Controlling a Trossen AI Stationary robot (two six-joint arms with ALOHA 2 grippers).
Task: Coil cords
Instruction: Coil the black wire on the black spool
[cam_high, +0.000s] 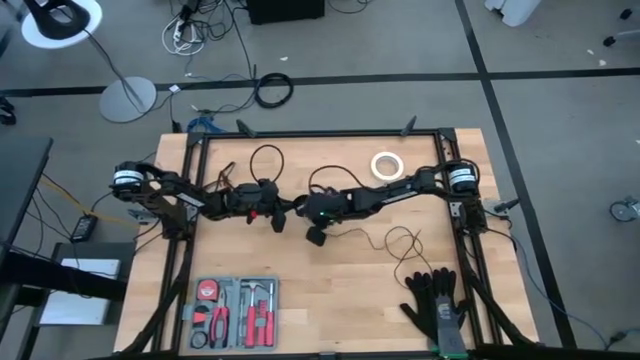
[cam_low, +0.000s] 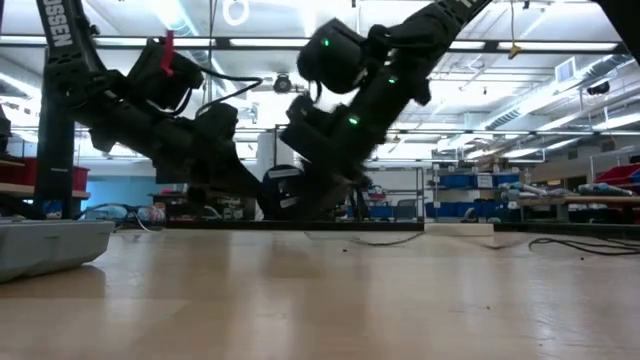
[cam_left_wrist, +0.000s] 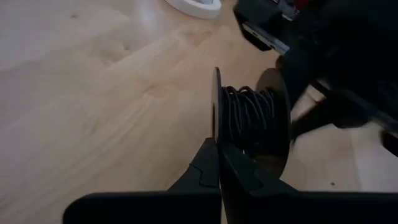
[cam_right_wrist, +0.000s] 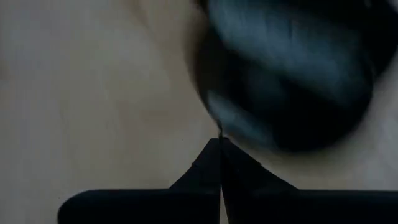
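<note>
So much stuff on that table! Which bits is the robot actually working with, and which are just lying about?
In the job:
- thin black cord, partly wound on a spool
- left end effector, shut on the spool's rim
- right end effector, shut, beside it

Lying about:
- white tape ring
- black gloves
- tool tray

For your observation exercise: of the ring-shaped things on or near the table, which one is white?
The white tape ring lying flat on the wooden table by the right arm. The cord loops on the table and the cable coil on the floor are black.
</note>
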